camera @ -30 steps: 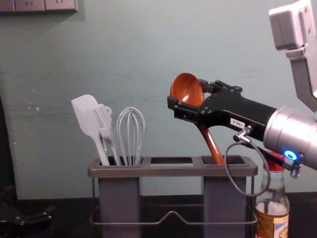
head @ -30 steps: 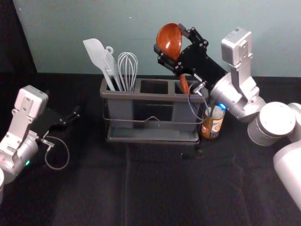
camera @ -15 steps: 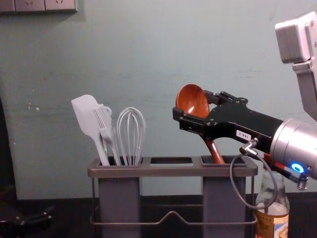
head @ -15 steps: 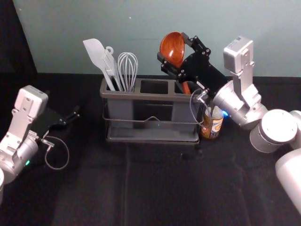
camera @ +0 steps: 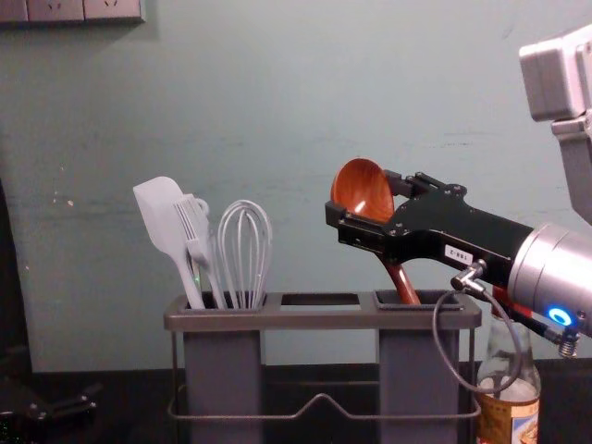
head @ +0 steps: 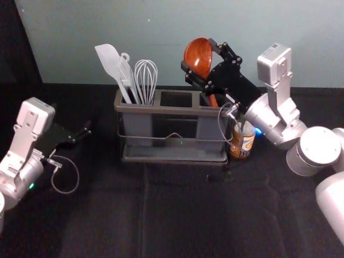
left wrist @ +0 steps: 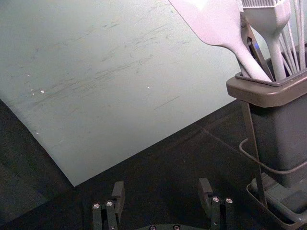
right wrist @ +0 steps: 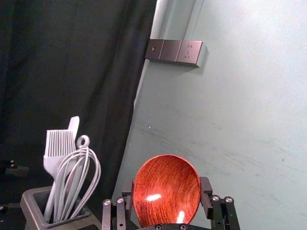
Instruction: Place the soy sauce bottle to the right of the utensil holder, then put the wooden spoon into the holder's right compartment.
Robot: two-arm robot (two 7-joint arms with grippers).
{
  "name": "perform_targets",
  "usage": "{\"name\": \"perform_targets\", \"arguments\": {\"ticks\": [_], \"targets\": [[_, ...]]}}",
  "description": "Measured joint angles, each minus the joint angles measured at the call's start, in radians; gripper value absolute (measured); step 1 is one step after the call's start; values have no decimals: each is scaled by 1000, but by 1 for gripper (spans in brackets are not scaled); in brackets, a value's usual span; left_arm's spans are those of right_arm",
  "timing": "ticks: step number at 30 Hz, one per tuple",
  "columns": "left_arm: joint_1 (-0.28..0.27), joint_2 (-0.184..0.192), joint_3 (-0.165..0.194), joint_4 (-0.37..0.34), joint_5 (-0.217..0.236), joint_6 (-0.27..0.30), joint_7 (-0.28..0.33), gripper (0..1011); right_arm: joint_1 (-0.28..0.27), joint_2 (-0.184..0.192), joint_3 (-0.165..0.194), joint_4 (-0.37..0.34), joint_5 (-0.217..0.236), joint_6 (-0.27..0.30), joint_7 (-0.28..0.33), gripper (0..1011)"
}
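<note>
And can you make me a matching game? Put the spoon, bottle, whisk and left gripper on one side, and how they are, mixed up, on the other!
1. Wooden spoon
2. Soy sauce bottle
3. Whisk
4. Left gripper

A. standing right of the holder
B. open, holding nothing
C. in the left compartment
D. in the right gripper, handle in the right compartment

Pairs: 1-D; 2-A; 3-C; 4-B

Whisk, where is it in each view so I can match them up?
Head view: whisk in the holder's left compartment, right of the brush.
Left wrist view: whisk, cut off, beside the brush.
Right wrist view: whisk overlaps the brush.
Chest view: whisk, left of centre.
Shared landmark: the holder's rim.
</note>
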Motion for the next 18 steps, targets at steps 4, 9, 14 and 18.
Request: {"name": "perform_targets", "arguments": {"ticks": [4, 9, 14, 18], "targets": [[0, 0, 0, 0, 0, 0, 0, 1005, -3, 0, 2, -2, 0, -1, -1, 840], [0, 0, 0, 0, 0, 0, 0, 1005, -7, 0, 8, -4, 5, -2, -2, 915], [0, 0, 0, 0, 0, 0, 0, 1005, -11, -1, 13, -7, 13, -5, -2, 1004], [0, 0, 0, 0, 0, 0, 0, 1005, -14, 0, 17, -14, 18, -5, -2, 1004]]}}
